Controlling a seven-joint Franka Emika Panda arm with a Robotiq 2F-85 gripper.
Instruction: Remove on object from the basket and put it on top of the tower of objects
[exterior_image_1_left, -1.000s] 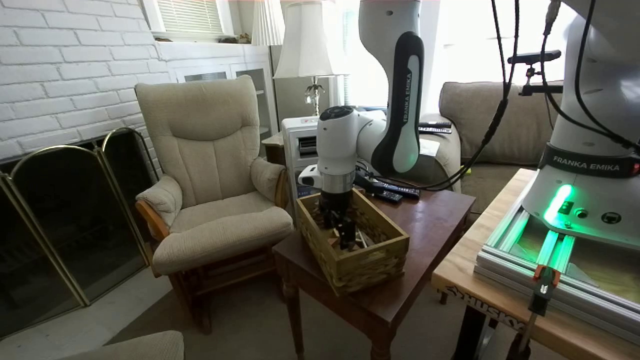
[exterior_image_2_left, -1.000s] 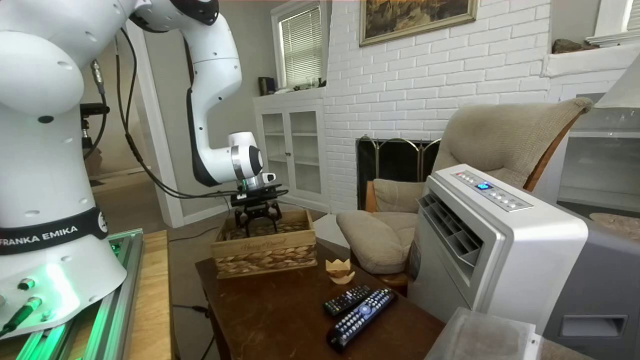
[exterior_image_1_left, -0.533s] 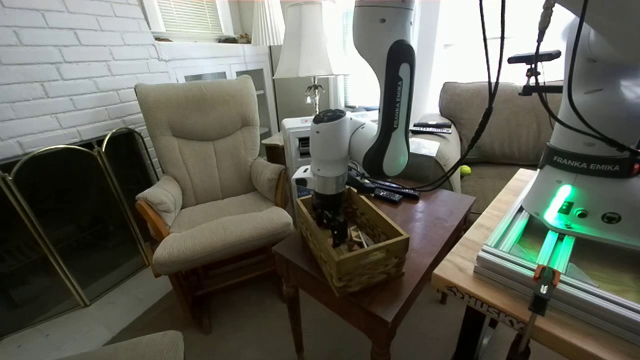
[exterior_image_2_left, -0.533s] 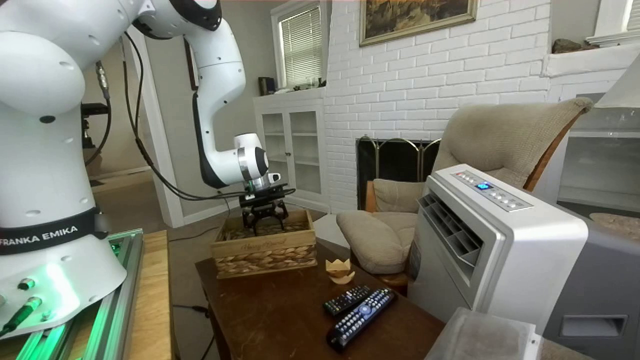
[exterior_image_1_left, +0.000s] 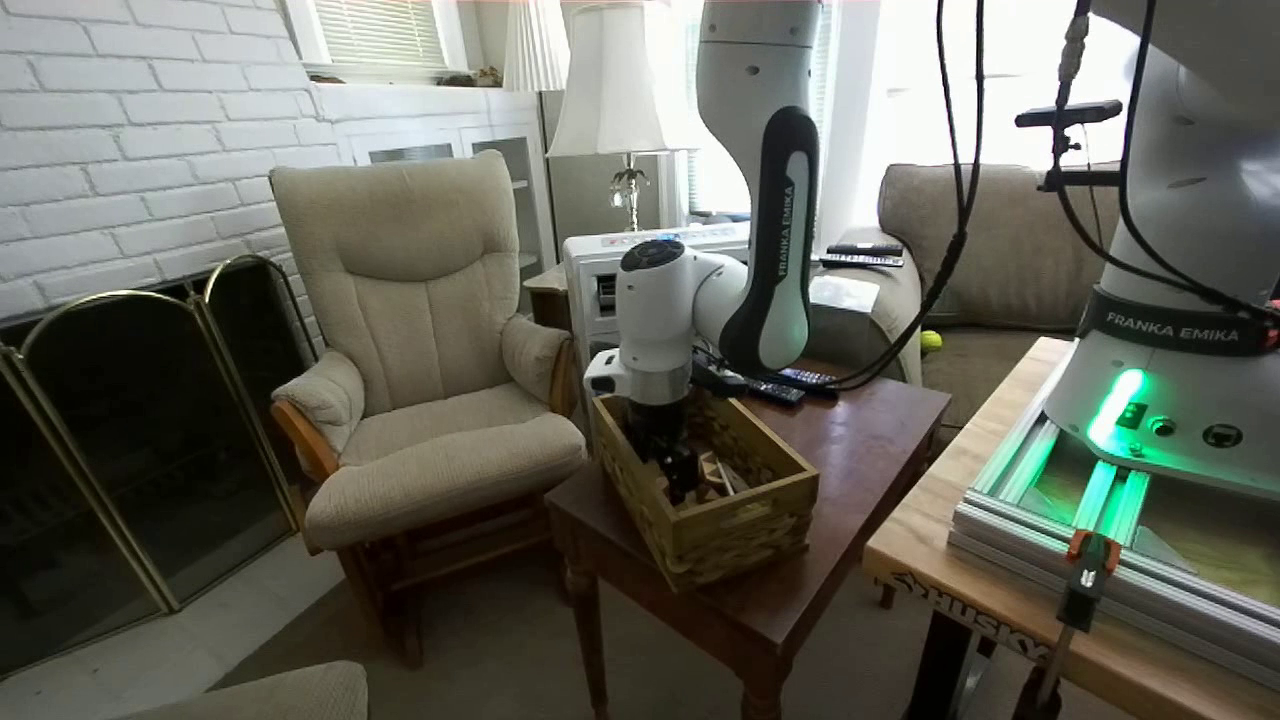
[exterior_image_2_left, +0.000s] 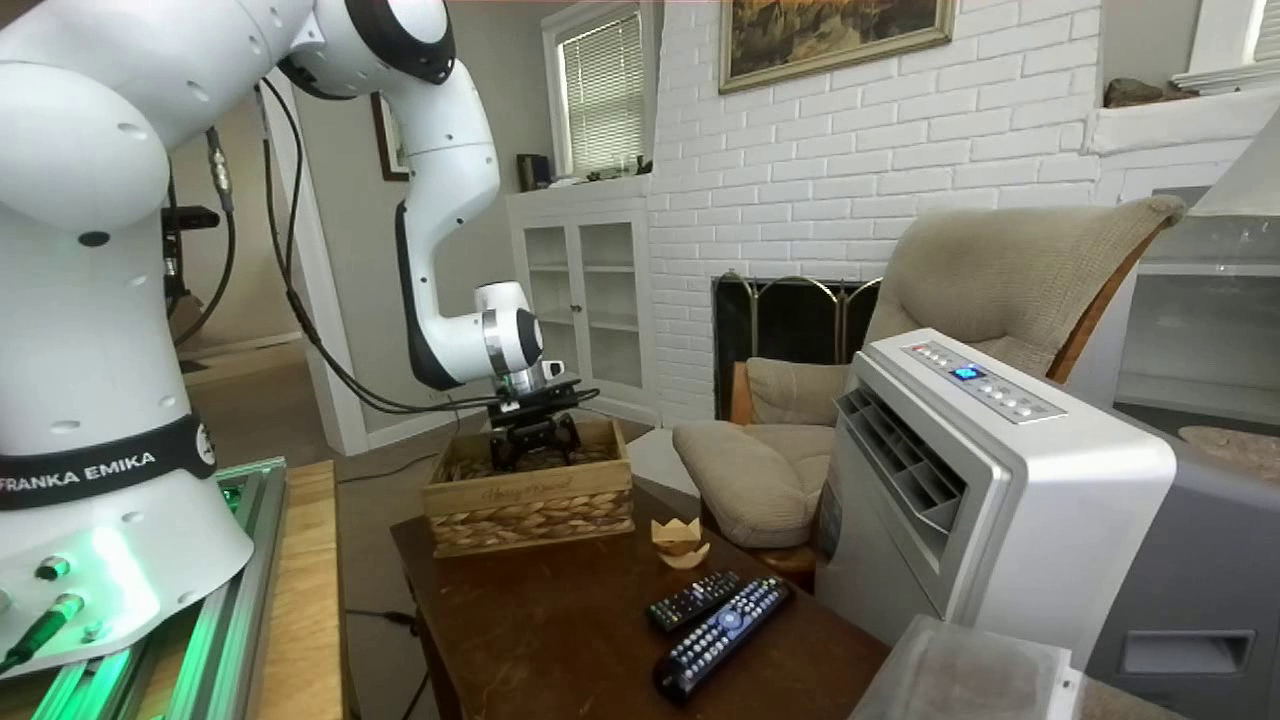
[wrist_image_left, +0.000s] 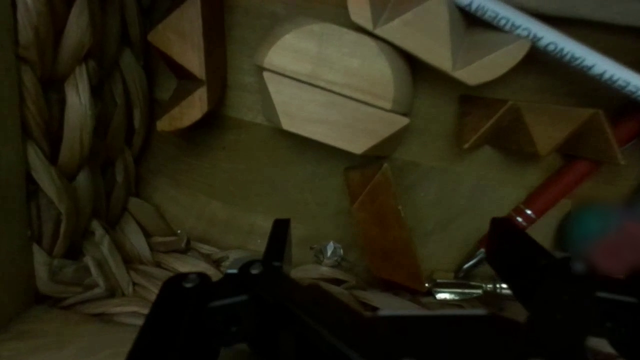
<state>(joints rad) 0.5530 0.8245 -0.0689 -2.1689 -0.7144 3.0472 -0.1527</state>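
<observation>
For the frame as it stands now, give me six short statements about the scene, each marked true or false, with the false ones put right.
1. The gripper reaches into the basket. True.
2. The gripper is shut. False: it is open.
3. The basket stands on the armchair. False: it stands on the table.
4. The tower stands apart from the basket. True.
5. Nothing lies in the basket. False: it holds wooden pieces and a lettered white stick.
6. Two remotes lie on the table. True.

Black tool (exterior_image_1_left: 681, 488) inside woven basket (exterior_image_1_left: 742, 545), brown table (exterior_image_1_left: 865, 450) beneath, beige armchair (exterior_image_1_left: 425, 330) beside
</observation>
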